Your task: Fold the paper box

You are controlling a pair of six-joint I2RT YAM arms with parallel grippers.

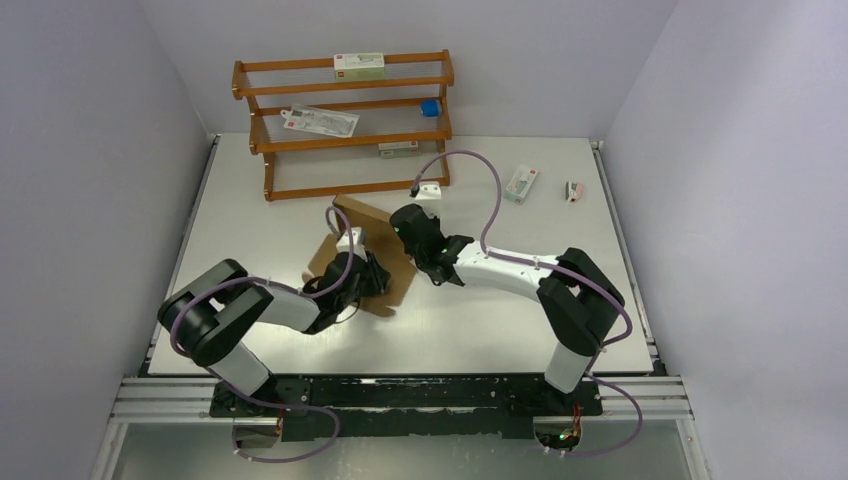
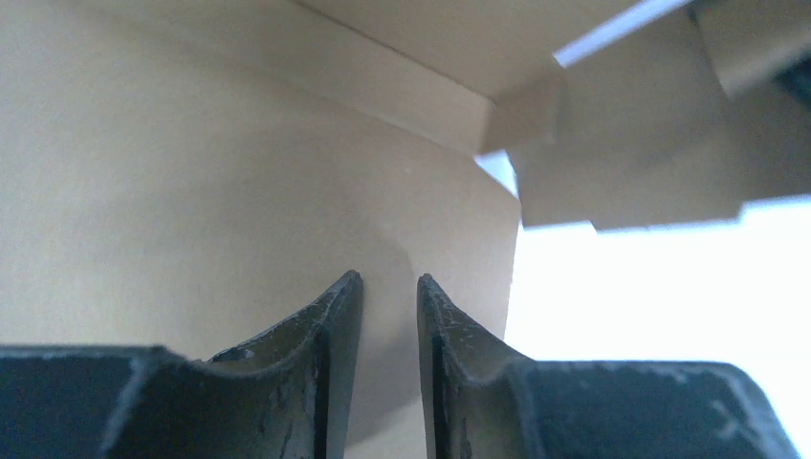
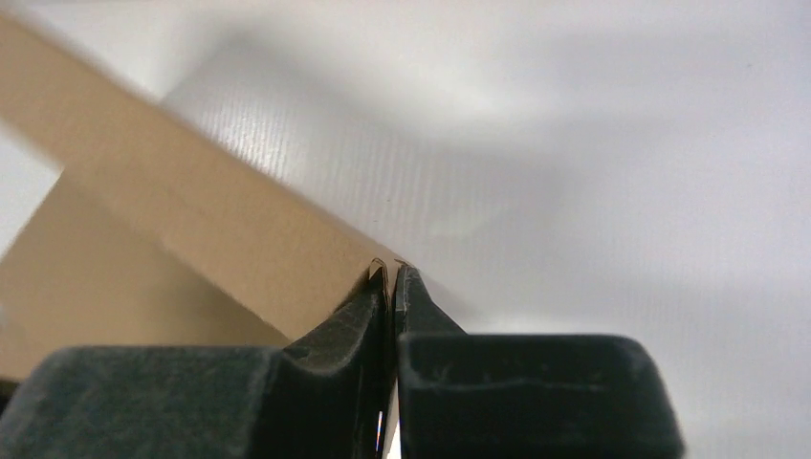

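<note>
Desk [image 1: 480, 330], contents from near edge to far edge.

1. Left tool [image 2: 388, 277]: reaches in from the near left corner to mid-desk. Fingers [image 2: 339, 316] parted by a narrow slit, tips close against a broad brown panel; nothing seen clamped between them.
2. Right tool [image 3: 390, 268]: reaches in from the near right corner. Fingers pressed together, pinching a thin cardboard edge at the tips.
3. Paper box [image 1: 375, 232]: plain brown cardboard, mid-desk, slightly left of centre, between the two tools. One panel stands tilted up off the surface; flaps and a small tab show in the left wrist view.
4. Small carton [image 1: 520, 183]: white and green, flat on the desk toward the far right corner, well apart from the box.
5. Small object [image 1: 573, 190]: just right of the carton; too small to identify.
6. Wooden rack [image 1: 340, 125]: at the far edge, left of centre, three tiers, holding printed packets and a blue item [image 1: 429, 107].
</note>
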